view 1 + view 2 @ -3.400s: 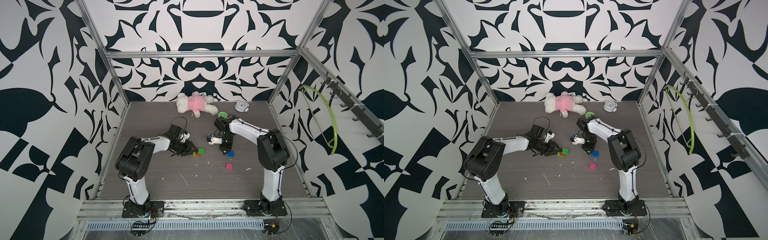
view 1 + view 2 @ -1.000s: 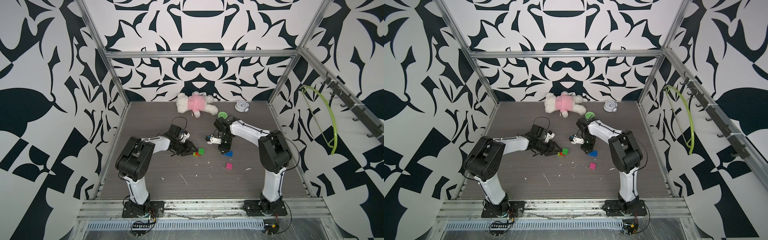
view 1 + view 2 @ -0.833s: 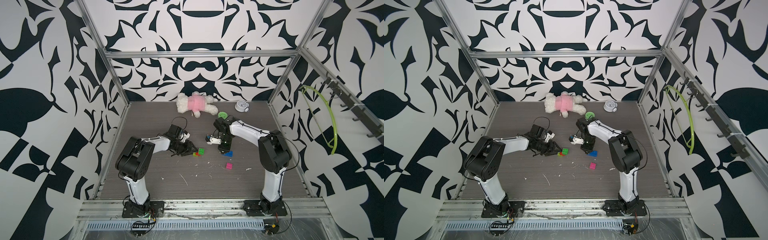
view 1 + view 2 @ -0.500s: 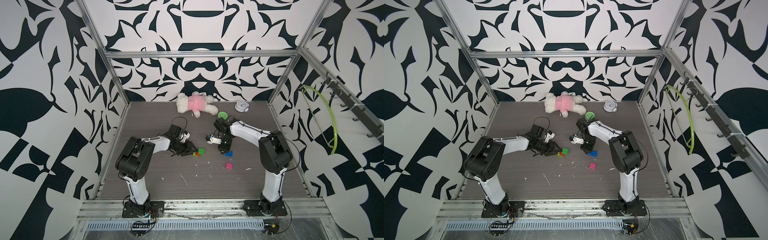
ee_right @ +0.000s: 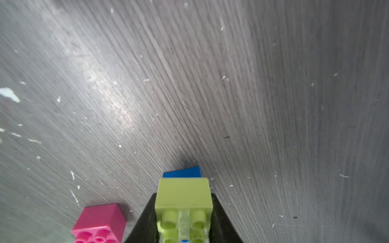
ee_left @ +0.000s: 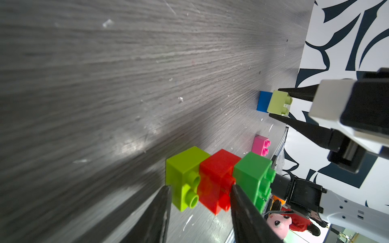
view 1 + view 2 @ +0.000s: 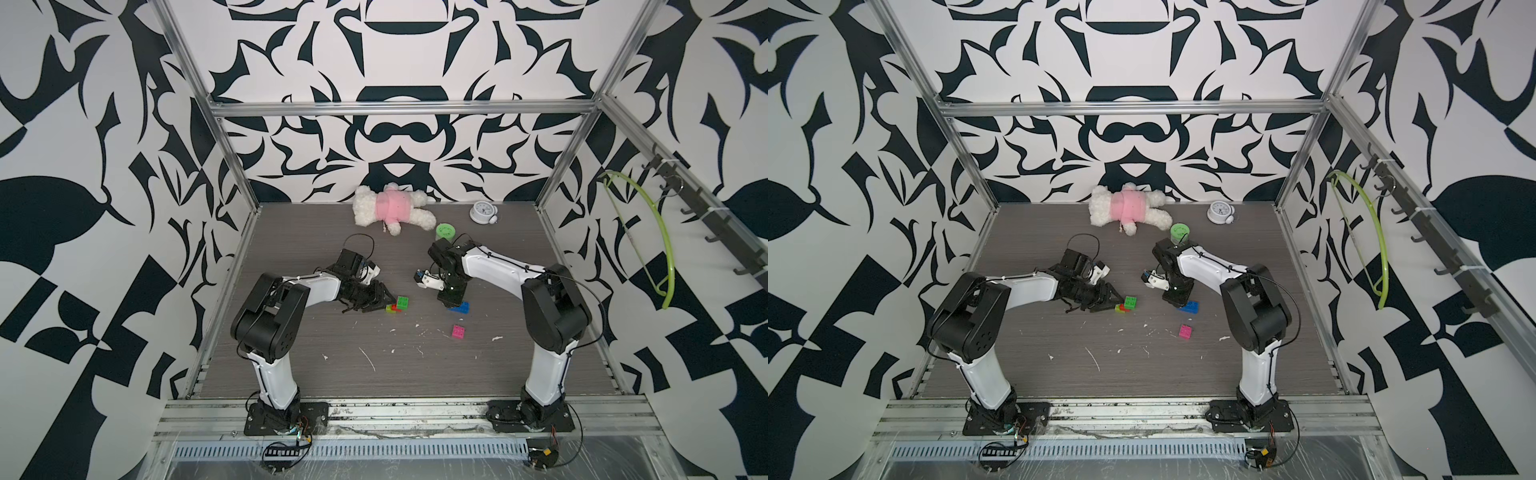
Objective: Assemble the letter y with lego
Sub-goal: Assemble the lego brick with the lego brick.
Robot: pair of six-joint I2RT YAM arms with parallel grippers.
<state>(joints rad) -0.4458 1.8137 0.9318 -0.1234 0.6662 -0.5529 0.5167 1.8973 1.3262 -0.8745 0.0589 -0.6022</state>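
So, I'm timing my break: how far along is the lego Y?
Done: a three-brick row (yellow-green, red, green) is joined, gripped by the left jaws. In hand: the right jaws hold another yellow-green brick at the blue brick; whether it is seated I cannot tell. Left: the pink brick lies loose, and the two parts are not yet joined.

Clock: a white dial with marks around it, too small to read as numerals in both top views.
Green jar: dark marks on its lid, perhaps lettering, not legible.
Lego: the studs show close in both wrist views, yet no embossed brand can be made out.
Readable text overall: none.
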